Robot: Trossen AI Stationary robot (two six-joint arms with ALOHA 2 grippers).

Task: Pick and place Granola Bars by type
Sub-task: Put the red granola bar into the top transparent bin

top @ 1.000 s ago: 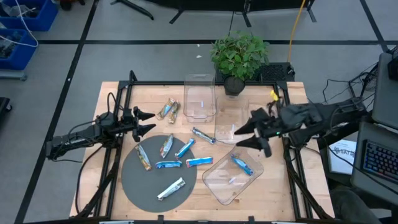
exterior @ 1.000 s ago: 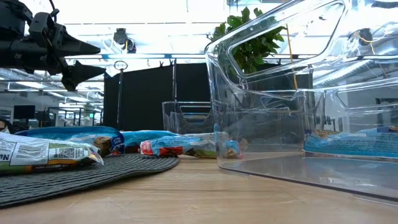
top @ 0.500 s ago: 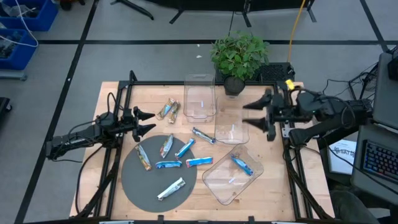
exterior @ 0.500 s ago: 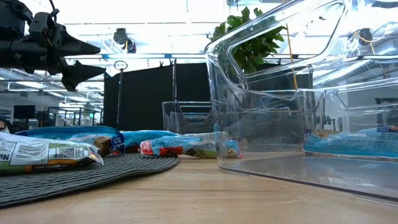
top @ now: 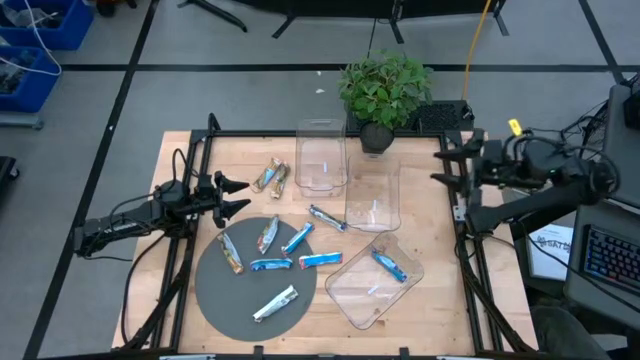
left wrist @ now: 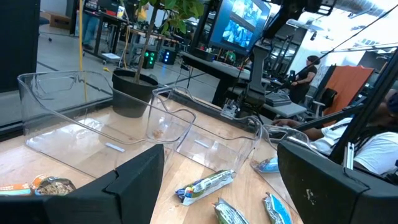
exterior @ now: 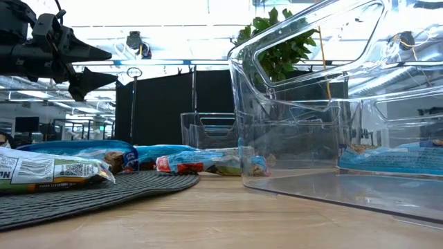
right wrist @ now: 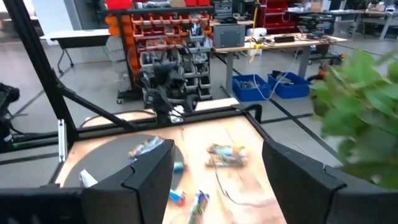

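We've got both arms up off the wooden table (top: 190, 150) right now, and neither one is carrying anything. Our left gripper (top: 238, 195) hangs over the table's left side with its two dark fingers spread apart and nothing between them; just ahead of and below its tips sits the round grey mat (top: 215, 290) with six of the small foil-wrapped granola bars (top: 268, 264) on it (blue ones, a tan one and a silvery-white one). Two tan/gold wrapped bars (top: 271, 176) lie on bare wood just past the fingertips, toward the far edge, and one blue-wrapped bar (top: 327, 218) lies further out in front, between the mat and the bins. Our right gripper (top: 447, 167) is over at the table's right edge, fingers parted and empty, pointing back across the table. The upright clear plastic bin (top: 320, 155) and the middle clear bin (top: 372, 195) sit in front of it, and the tilted clear bin (top: 372, 280), well off to its side toward the near edge, has one blue bar (top: 389, 265) inside. A potted green plant (top: 384, 88) stands near that gripper at the far edge.
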